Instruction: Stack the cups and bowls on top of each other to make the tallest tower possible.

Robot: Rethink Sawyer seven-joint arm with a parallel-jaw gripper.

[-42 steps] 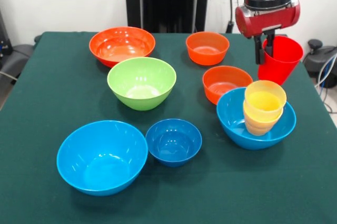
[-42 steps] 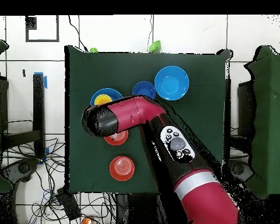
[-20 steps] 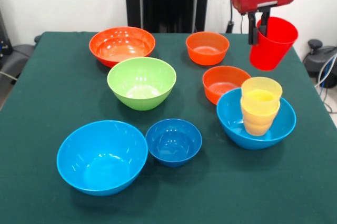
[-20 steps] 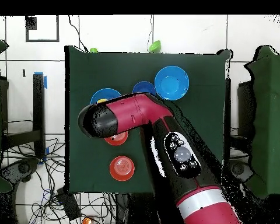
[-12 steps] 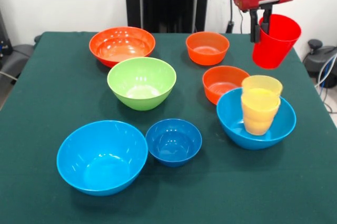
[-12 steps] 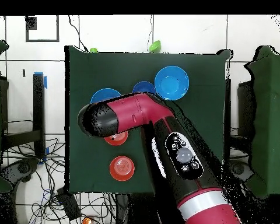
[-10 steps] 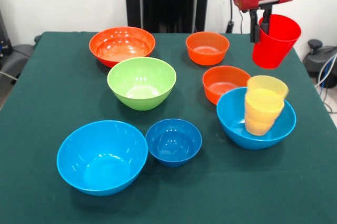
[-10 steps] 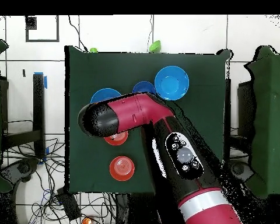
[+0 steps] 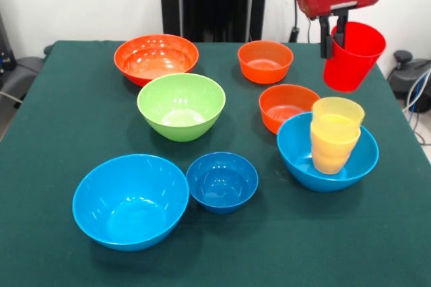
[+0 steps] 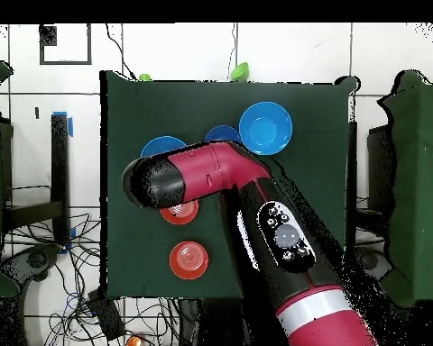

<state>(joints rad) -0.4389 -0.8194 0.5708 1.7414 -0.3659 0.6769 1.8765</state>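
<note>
In the overhead view the red and black arm [image 10: 256,225] covers the green bowl, the large orange bowl, the red cup and most of the small dark blue bowl [image 10: 222,135], while the front view's top edge cuts that arm off above its wrist.

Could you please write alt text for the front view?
The gripper holds a red cup by its rim in the air, above and behind a light-blue bowl containing stacked yellow cups. Six other bowls sit on the green table.
</note>
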